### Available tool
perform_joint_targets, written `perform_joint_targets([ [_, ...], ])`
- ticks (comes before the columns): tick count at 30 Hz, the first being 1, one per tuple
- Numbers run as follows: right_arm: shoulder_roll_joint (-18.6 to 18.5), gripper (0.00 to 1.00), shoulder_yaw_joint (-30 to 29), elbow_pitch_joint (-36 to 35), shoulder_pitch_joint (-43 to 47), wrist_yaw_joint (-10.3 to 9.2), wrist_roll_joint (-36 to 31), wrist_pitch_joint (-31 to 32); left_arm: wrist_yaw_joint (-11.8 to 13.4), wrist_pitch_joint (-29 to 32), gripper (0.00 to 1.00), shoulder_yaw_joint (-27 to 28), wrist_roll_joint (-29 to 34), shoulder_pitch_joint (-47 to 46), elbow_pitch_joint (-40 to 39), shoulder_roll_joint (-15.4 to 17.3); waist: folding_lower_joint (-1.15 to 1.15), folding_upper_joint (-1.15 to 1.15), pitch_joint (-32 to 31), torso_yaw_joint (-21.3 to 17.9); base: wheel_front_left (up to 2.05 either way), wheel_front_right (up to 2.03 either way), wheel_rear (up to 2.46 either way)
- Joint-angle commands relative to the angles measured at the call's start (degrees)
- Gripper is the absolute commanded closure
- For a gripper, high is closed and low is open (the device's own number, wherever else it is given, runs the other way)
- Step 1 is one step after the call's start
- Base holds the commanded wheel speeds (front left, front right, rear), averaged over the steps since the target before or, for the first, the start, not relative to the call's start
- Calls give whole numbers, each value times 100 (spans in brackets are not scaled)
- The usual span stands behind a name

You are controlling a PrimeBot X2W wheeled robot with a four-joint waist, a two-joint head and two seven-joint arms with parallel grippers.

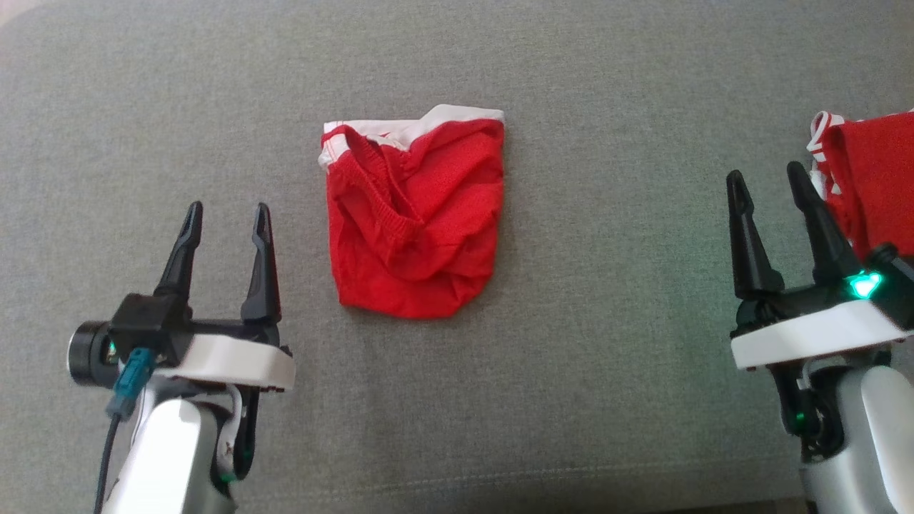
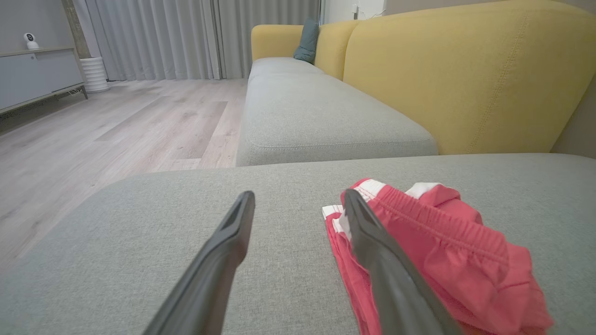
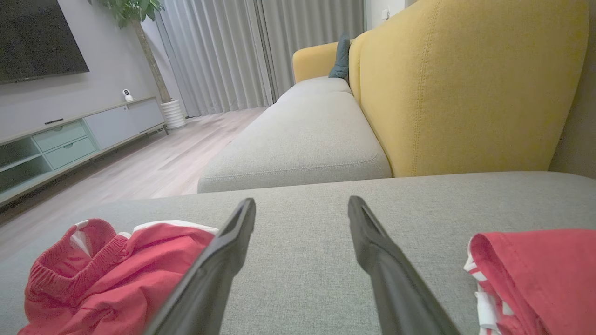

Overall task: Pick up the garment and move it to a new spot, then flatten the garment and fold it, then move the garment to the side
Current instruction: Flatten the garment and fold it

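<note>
While the garment [image 1: 414, 221] lies rumpled on the cushion [image 1: 571, 392], the left pincer [image 1: 228, 208] and right pincer [image 1: 765, 173] flank it, spread.

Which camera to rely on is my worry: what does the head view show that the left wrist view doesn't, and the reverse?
Head view's extras: the open right gripper and a second red garment beside it at the right edge. Left wrist view's extras: the wooden floor, curtains, yellow sofa back and a cabinet. Shared: the red shorts lying on the grey cushion, not held, and the open left gripper.
</note>
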Motion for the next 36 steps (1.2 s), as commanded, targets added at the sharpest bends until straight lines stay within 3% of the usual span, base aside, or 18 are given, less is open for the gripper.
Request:
perform_joint_targets([
  [1, -7, 0, 53, -279, 20, -10, -63, 58, 34, 1, 0, 177, -10, -38, -219, 143, 0, 0, -2, 6, 0, 0, 0],
  [14, 38, 0, 73, -425, 19, -10, -152, 341, 58, -14, 0, 120, -46, -93, -239, 154, 0, 0, 45, 65, 0, 0, 0],
  [15, 32, 25, 124, -401, -19, -10, -134, 374, 57, -16, 0, 115, -48, -108, -242, 155, 0, 0, 60, 77, 0, 0, 0],
  [16, 36, 66, 190, -371, -69, -10, -118, 409, 54, -18, 0, 109, -49, -128, -246, 156, 0, 0, 81, 92, 0, 0, 0],
  [17, 44, 100, 271, -333, -132, -10, -99, 440, 49, -20, 0, 101, -49, -152, -249, 157, 0, 0, 105, 110, 0, 0, 0],
  [21, 110, 100, 656, -120, -419, -10, -40, 511, 32, -28, 0, 62, -43, -250, -252, 145, 0, 0, 191, 188, 0, 0, 0],
  [30, 525, 100, 2517, 1223, -1606, -10, 251, 605, -48, -72, 0, -79, -51, -486, -135, 27, 0, 0, 349, 505, 0, 0, 0],
  [36, 641, 100, 3100, 2184, -2180, -10, 481, 506, -87, -94, 0, -179, -18, -606, -28, -86, 0, 0, 389, 744, 0, 0, 0],
])
